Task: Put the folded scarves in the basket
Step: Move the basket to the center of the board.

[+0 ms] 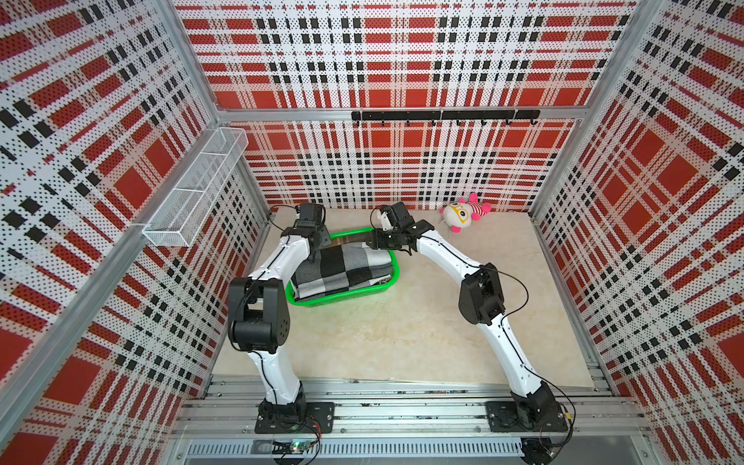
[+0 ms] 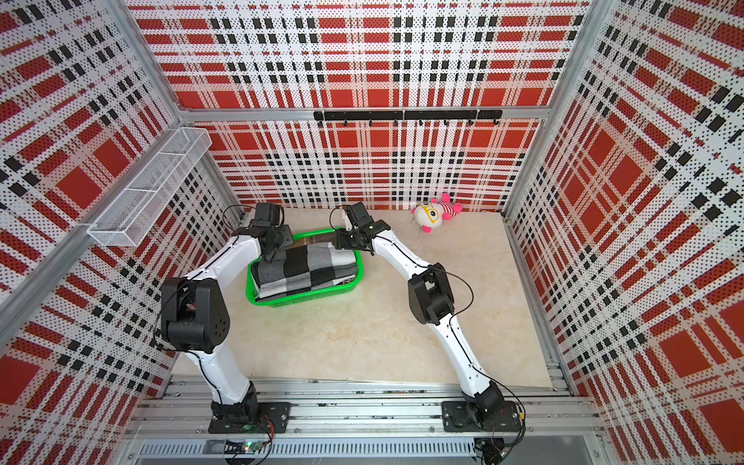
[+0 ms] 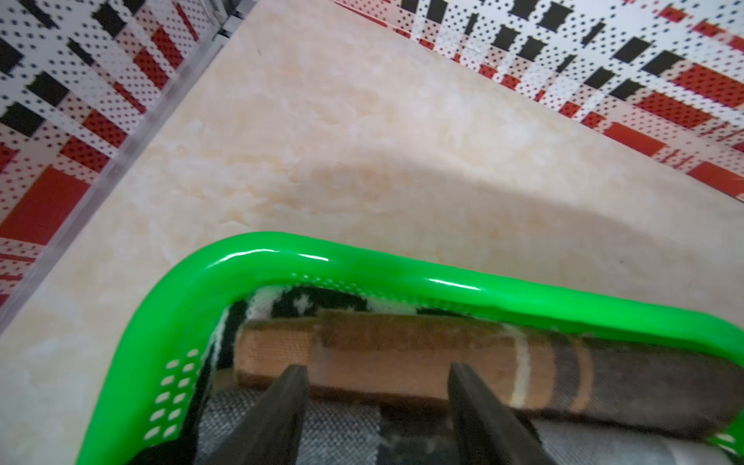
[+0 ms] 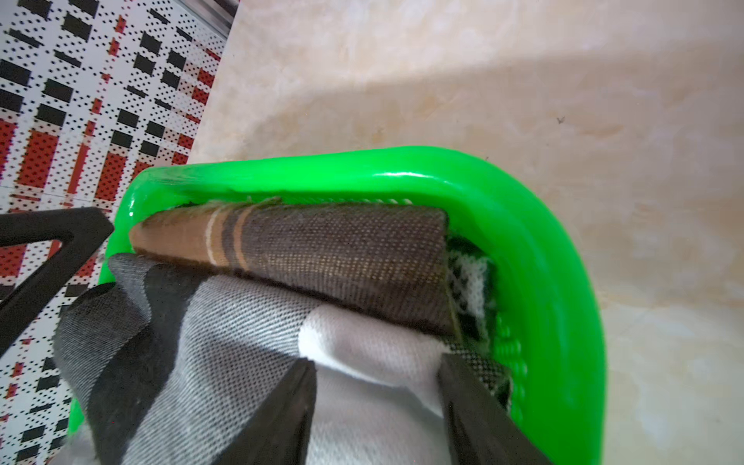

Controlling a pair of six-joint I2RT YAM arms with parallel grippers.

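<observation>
The green basket (image 1: 346,296) (image 2: 306,300) sits at the far left of the table. The folded scarf (image 1: 342,269) (image 2: 306,273), grey, black and white checked, lies in it on top of a brown folded cloth (image 3: 402,354) (image 4: 342,257). My left gripper (image 3: 378,368) (image 1: 314,257) hangs open over the scarf's far left corner with nothing between its fingers. At the basket's far right corner my right gripper (image 4: 376,360) (image 1: 372,239) stands open. Its fingers straddle a white bulge of the scarf (image 4: 241,322). The basket rim (image 3: 362,265) (image 4: 543,241) curves just beyond both grippers.
A pink and white plush toy (image 1: 463,213) lies at the far right by the back wall. A white wire rack (image 1: 197,181) hangs on the left wall and a black hook rail (image 1: 443,115) on the back wall. Plaid walls close in three sides.
</observation>
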